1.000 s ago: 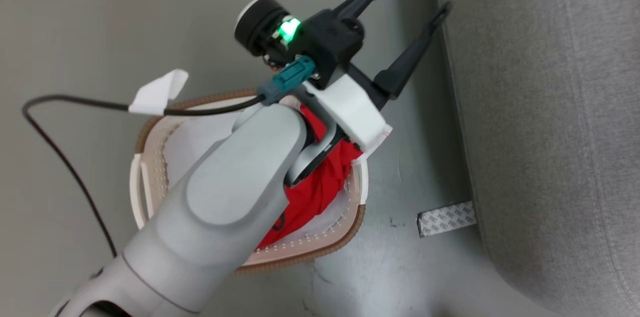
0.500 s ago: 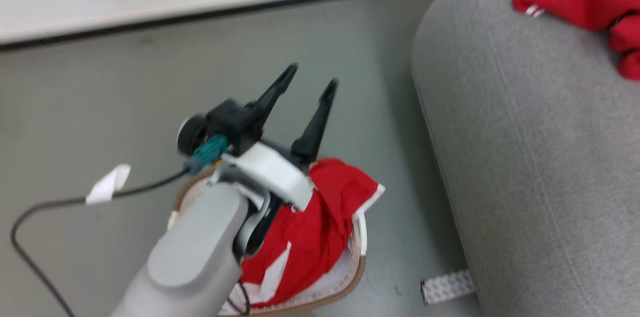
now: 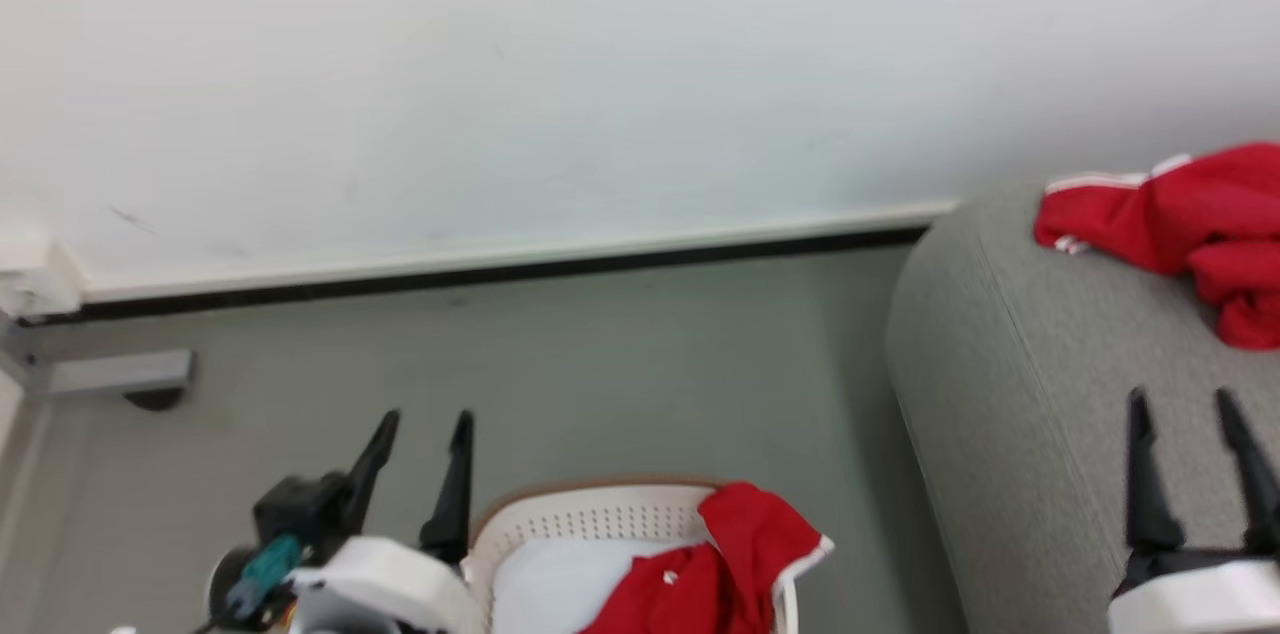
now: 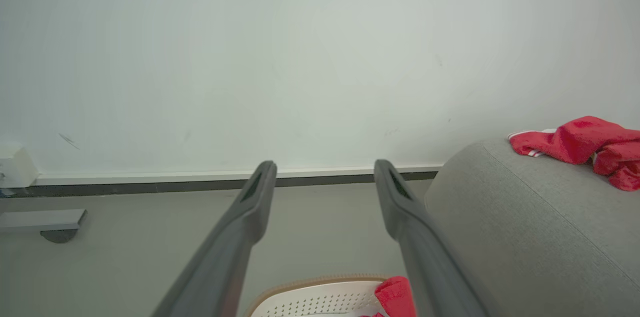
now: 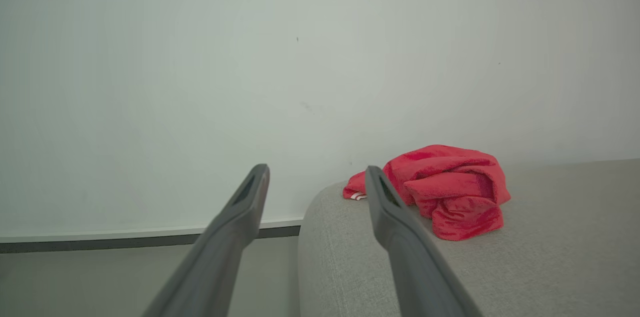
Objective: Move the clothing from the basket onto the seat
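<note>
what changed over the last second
The head camera swung up. The left end effector, open, drew off the basket to its left side. The right end effector now hangs open over the seat. Unchanged: one red garment draped over the basket rim, a second red garment on the seat.

Seat (image 3: 1020, 394): right side of the head view; floor (image 3: 650, 364) to its left, wall (image 3: 600, 64) behind.
Basket (image 3: 600, 519): bottom centre, on the floor, left of the seat with a gap between.
Garment in the basket (image 3: 740, 554): at its right side, draped over the right rim, with the pad (image 3: 550, 584) inside to its left.
Garment on the seat (image 3: 1190, 214): upper right, near the wall.
Left gripper (image 3: 426, 419): lower left, just left of the basket.
Right gripper (image 3: 1180, 399): lower right, over the seat, lower in frame than the garment there and apart from it.
</note>
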Tool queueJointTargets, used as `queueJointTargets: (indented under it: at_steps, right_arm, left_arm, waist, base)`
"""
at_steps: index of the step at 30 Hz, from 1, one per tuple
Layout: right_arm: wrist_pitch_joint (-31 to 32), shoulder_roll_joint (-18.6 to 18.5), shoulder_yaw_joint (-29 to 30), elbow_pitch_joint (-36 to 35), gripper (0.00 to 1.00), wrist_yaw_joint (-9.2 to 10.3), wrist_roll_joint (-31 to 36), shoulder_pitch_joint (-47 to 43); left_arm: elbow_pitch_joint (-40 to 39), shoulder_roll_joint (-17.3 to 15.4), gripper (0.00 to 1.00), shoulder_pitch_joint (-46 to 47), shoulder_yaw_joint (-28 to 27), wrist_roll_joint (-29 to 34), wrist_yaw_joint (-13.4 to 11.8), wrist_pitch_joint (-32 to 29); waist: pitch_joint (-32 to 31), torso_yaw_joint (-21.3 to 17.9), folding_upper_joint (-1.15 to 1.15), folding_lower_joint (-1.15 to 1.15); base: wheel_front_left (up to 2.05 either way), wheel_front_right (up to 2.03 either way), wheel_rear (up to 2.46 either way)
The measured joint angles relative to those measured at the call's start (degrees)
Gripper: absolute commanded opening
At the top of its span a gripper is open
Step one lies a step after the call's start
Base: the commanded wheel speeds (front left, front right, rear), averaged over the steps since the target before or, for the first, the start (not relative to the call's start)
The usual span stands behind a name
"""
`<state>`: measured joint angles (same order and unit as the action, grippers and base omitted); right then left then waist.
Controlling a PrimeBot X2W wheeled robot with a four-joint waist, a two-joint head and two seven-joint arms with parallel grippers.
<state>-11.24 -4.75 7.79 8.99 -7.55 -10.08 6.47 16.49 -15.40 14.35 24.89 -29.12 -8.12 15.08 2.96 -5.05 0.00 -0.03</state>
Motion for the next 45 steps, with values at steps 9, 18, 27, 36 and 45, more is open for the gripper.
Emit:
queueJointTargets:
  at_steps: [9, 18, 27, 36, 45]
  right_arm:
    - [-3.0, 1.5, -4.7, 4.9, 1.00, 0.00, 3.4, -5.8]
    - [-3.7, 1.9, -4.7, 10.2, 1.00, 0.00, 2.4, -7.2]
    - [-3.8, 1.9, -4.6, 10.7, 1.00, 0.00, 1.8, -7.2]
    - [-3.8, 1.9, -5.0, 10.6, 1.00, 0.00, 1.9, -6.6]
    - [-3.8, 1.9, -3.0, 7.6, 1.00, 0.00, 4.0, -2.7]
  left_arm:
    - [-6.5, 0.5, 1.00, -13.3, -8.4, 4.1, -1.6, 0.1]
    - [-7.4, 2.5, 1.00, -17.0, -13.0, 7.1, 1.1, 0.1]
    - [-7.3, 4.6, 1.00, -17.4, -15.4, 8.5, 3.1, 0.1]
    - [-7.2, 6.0, 1.00, -17.5, -16.1, 10.0, 4.2, 0.1]
    - [-2.4, 7.2, 1.00, -13.7, -13.1, 10.9, 6.2, -0.9]
  waist:
    - [-6.8, 3.9, 0.00, 0.01]
    - [-8.7, 4.7, 0.00, 0.02]
    - [-8.4, 4.5, 0.00, 0.03]
    - [-7.4, 3.6, 0.00, 0.03]
    - [-5.0, 0.6, 0.00, 0.03]
  base:
    - [0.00, 0.00, 0.00]
    - [0.00, 0.00, 0.00]
    - [0.00, 0.00, 0.00]
    - [0.00, 0.00, 0.00]
    - [0.00, 0.00, 0.00]
